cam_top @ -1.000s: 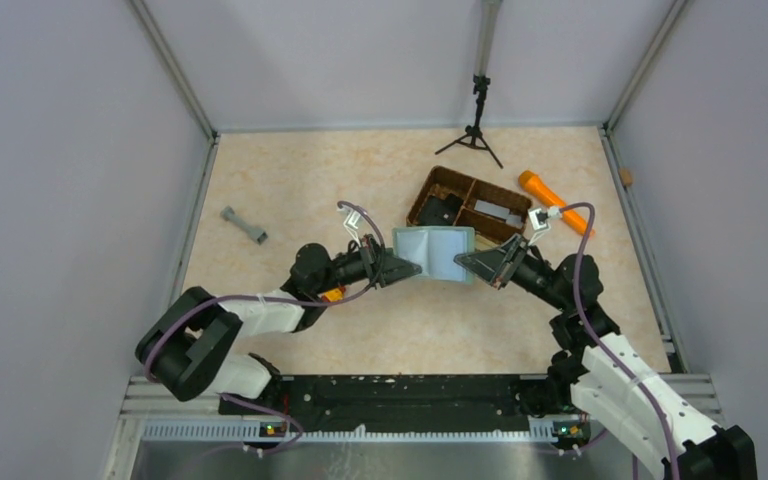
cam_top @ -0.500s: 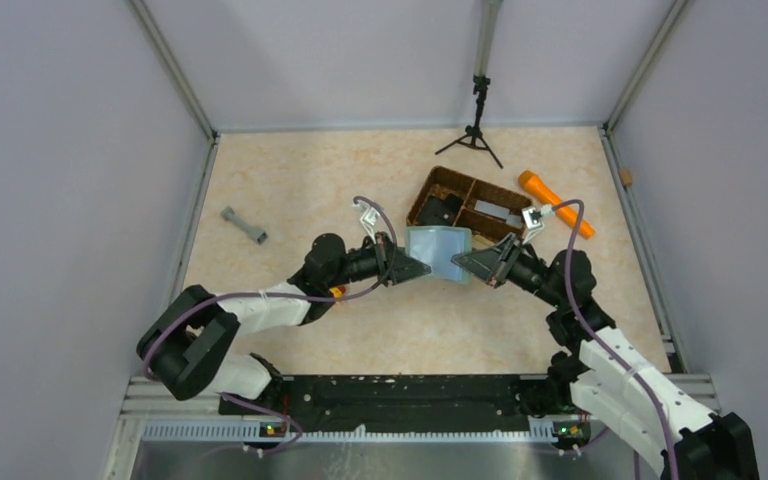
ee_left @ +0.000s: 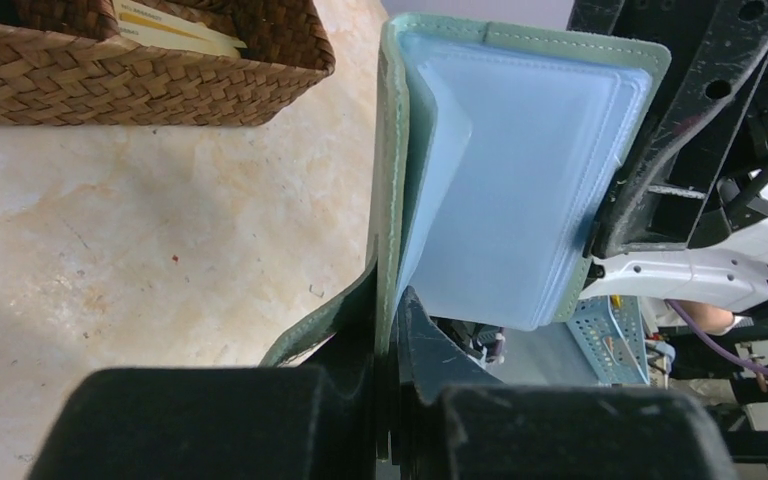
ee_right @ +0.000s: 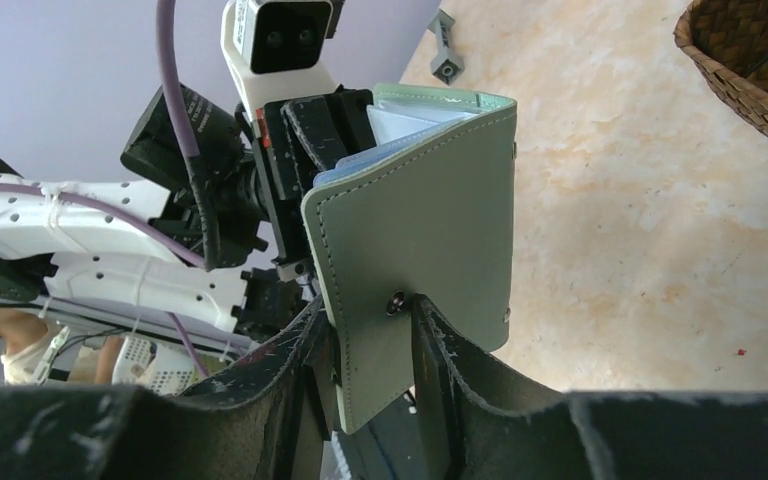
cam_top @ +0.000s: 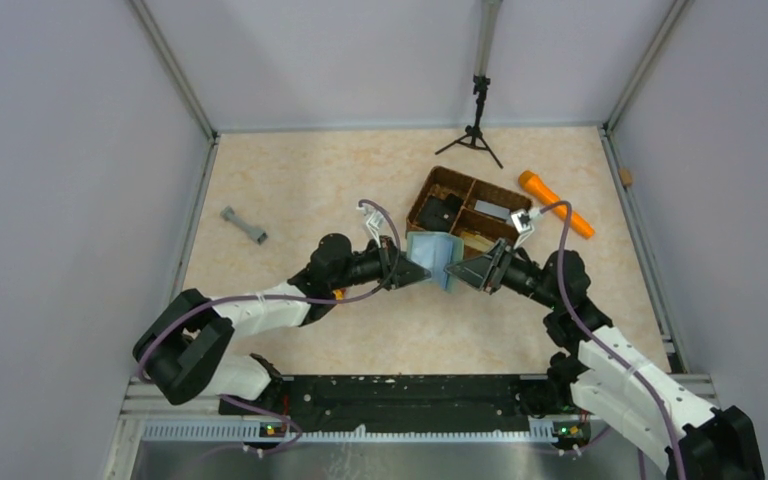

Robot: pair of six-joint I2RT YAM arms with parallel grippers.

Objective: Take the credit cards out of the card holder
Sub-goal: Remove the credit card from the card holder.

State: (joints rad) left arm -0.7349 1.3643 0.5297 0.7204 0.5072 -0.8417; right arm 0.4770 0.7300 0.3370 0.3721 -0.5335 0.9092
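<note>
The sage-green card holder hangs above the table between my two grippers, folded into a narrow V. My left gripper is shut on the edge of one cover. The pale blue plastic sleeves fan out inside. My right gripper is partly open at the other cover, next to its snap button. The cover's green outside faces the right wrist camera. No card shows in the sleeves. A pale card with a yellow stripe lies in the brown basket.
The brown woven divided basket stands just behind the holder, with dark and grey items in it. An orange flashlight lies to its right. A grey dumbbell-shaped piece lies at the left. A small black tripod stands at the back.
The two grippers have come closer together. The holder has gone from spread open and flat to folded into a narrow V. The left grip has held; the right gripper has partly opened.
</note>
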